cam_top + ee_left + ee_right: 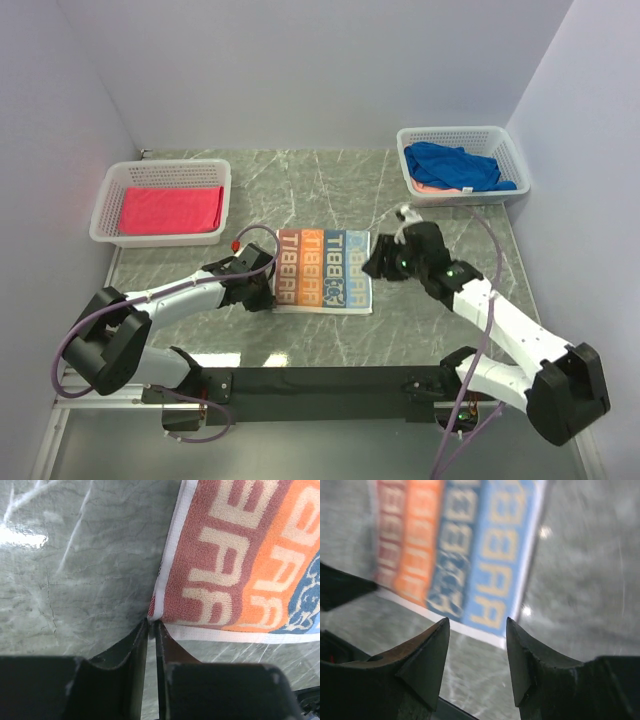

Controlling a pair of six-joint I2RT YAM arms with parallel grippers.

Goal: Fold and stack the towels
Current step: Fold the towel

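The printed orange/blue towel (323, 270) with block letters lies folded flat in the middle of the table. My left gripper (268, 290) is low at its near left corner. In the left wrist view the jaws stand a narrow slit apart, with the towel's (240, 555) white-edged corner just at the left gripper's (151, 621) tips. My right gripper (375, 262) hovers at the towel's right edge, open and holding nothing. Its wrist view shows the blue end of the towel (485, 545) beyond the right gripper (477, 625). A pink-red towel (172, 210) lies folded in the left basket.
The white mesh basket (108, 205) at the back left holds the pink-red towel. Another white basket (460, 133) at the back right holds a crumpled deep blue towel (455, 165) over a salmon-peach one (432, 187). Walls close in both sides and the back.
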